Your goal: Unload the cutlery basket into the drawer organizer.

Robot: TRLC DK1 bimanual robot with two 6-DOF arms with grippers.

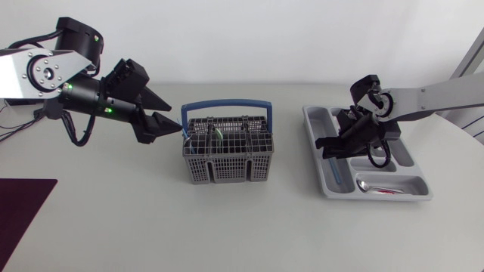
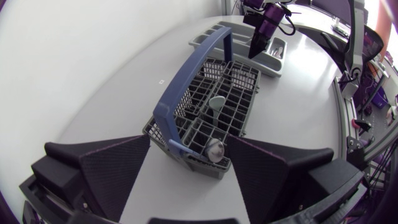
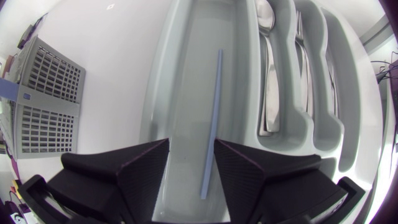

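Worktop point(image 1: 249, 227), surveyed left to right.

1. One dark maroon mat point(image 1: 23, 219) lies flat at the near left corner, well apart from everything else.

2. Left gripper point(image 1: 175, 118): it hangs just beside the left wall of the basket, pointing at it. The jaws stand wide open and hold nothing. The left wrist view shows the basket ahead of them, with no contact.

3. One cutlery basket point(image 1: 225, 155), a grey grid with one blue hoop handle point(image 1: 227, 106), stands upright at mid-worktop. The left wrist view shows three pieces inside it. One is a round-bowled spoon point(image 2: 215, 148) in the cell nearest the left gripper. Another is a pale spoon-shaped piece point(image 2: 216, 103) further in. The third is a thin blue stick. Any others are hidden by the grid.

4. One grey drawer organizer point(image 1: 321, 181) lies right of the basket, apart from it. The right wrist view shows four lengthwise compartments, and the head view shows one crosswise compartment at the near end.
   - The widest compartment, on the basket side, holds one thin blue-grey stick point(image 3: 212, 118) lying flat along it.
   - The next compartment holds spoons point(image 3: 267, 81), and the one beyond it holds more cutlery. Neither can be counted.
   - The crosswise compartment holds one spoon point(image 1: 372, 185).

5. Right gripper point(image 3: 191, 149): it is low over the widest compartment. The jaws are open, with part of the stick between them. Contact cannot be told.
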